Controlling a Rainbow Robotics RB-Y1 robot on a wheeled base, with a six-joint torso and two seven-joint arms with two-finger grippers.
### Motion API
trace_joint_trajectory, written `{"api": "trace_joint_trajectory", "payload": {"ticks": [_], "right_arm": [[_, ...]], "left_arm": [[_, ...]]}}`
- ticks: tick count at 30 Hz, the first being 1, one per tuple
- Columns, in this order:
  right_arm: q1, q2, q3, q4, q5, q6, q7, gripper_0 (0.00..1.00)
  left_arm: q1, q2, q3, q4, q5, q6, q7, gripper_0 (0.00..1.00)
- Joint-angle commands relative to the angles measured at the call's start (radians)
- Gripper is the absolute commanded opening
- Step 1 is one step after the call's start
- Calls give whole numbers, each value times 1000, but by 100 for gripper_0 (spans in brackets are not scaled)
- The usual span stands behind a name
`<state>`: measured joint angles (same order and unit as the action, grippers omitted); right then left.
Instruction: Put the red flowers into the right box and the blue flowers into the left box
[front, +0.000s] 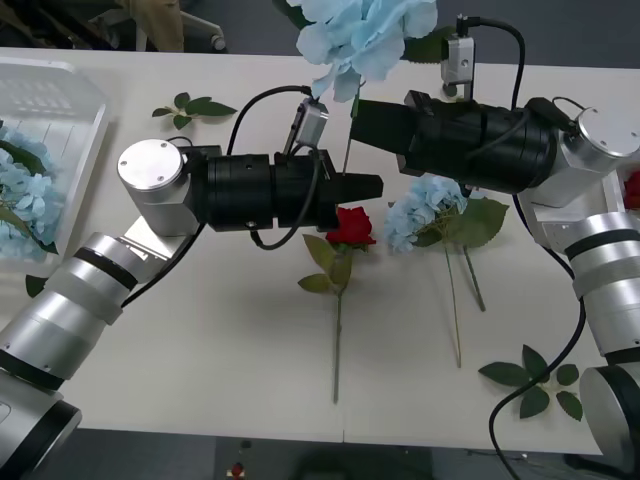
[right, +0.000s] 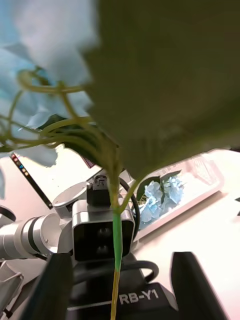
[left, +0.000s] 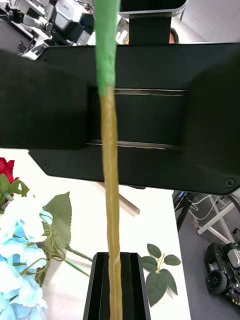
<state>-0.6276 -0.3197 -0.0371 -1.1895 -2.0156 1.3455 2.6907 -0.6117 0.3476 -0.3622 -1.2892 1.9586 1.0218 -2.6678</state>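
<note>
Near desk edge: flowerless green leaf sprig (front: 531, 380) lying flat on the pale desk (front: 200, 330), towards the right arm's side.
Loose red flower: artificial deep-red rose on a thin green stem (front: 350, 226), lying on the desk just below the left gripper's tip, stem pointing to the near edge.
Loose blue flower: pale sky-blue fluffy hydrangea cluster with big green leaves (front: 424, 208), lying just beside the rose, partly under the right arm.
Left gripper (front: 372, 185): black, reaching across the middle of the desk above the rose; jaws pressed together on the tan lower part of a thin stem.
Held stem (left: 111, 165): tan below, green above, upright, running up out of the left jaws and on between the right jaws.
Right gripper (front: 362, 120): black, facing the left gripper from just beyond it; jaws spread, one on each side of the stem, apart from it in the right wrist view.
Raised blue hydrangea bloom (front: 365, 35): top of the held stem, in the air above both grippers.
Far sprig: second small leaf sprig (front: 190, 107) on the desk.
Left box: large shallow white slatted plastic tray (front: 60, 100) at the far left, with blue clusters (front: 22, 200) lying inside.
</note>
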Motion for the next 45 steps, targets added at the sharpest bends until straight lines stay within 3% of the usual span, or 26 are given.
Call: {"api": "trace_joint_trajectory", "payload": {"ticks": [1, 3, 7, 11, 14, 19, 26, 30, 34, 38, 45], "right_arm": [[-21, -44, -9, -19, -3, 15, 15, 93], [-20, -55, -10, -19, -3, 26, 15, 95], [-18, -104, -9, 4, -5, 69, 15, 96], [-18, -205, 20, 65, -11, 164, 15, 96], [-18, -328, 117, 122, -26, 224, 15, 96], [-18, -490, 284, 191, -83, 228, -147, 96], [-41, -559, 333, 205, -2, 87, -404, 96], [-87, -544, 341, 205, 58, -9, -531, 96], [-122, -513, 345, 205, 112, -72, -677, 95], [-152, -489, 352, 205, 213, -121, -874, 95], [-216, -432, 350, 223, 468, -151, -1213, 95]], "left_arm": [[-23, 40, 20, -35, 26, -2, -37, 0], [-23, 67, 20, -33, 26, 3, -37, 0], [-25, 223, 29, -33, 34, 78, -37, 0], [-23, 478, 55, -32, 34, 236, -37, 0], [-23, 700, 57, -13, -9, 301, -37, 0], [-23, 909, 132, 94, -182, 359, 0, 0], [-26, 924, 355, 172, -715, 327, -4, 0], [-26, 923, 358, 180, -952, 222, 3, 0], [-26, 903, 345, 183, -1107, 222, 3, 0], [-26, 843, 330, 177, -1409, 199, 5, 0], [-26, 798, 325, 191, -1581, 196, 80, 3]]}}
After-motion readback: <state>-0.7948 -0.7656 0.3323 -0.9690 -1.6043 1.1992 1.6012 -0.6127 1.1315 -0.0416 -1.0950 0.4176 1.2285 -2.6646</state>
